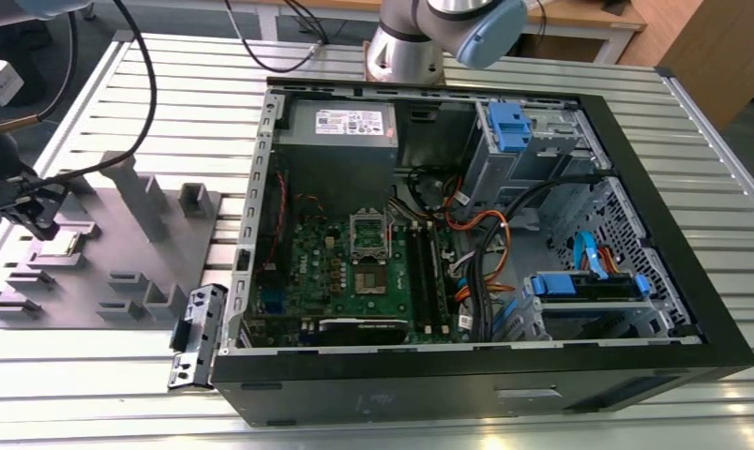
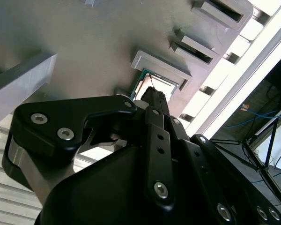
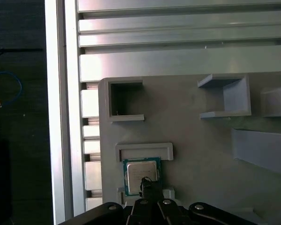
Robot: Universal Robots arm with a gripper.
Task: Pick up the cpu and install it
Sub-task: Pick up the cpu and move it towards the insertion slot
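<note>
The cpu, a small square chip with a silvery top and a green edge, lies flat in a recess of the grey plastic tray. In the exterior view the cpu is at the far left. My gripper hangs right over it, black fingers drawn together to one tip above the chip's top. I cannot tell whether the tip touches the chip. In the second wrist view the gripper covers part of the cpu. The green motherboard with its open metal socket frame lies inside the open computer case.
Upright grey blocks and open pockets rise from the tray around the chip. A loose metal bracket lies between tray and case. Cables and blue drive brackets crowd the case beside the board. The slatted metal table carries everything.
</note>
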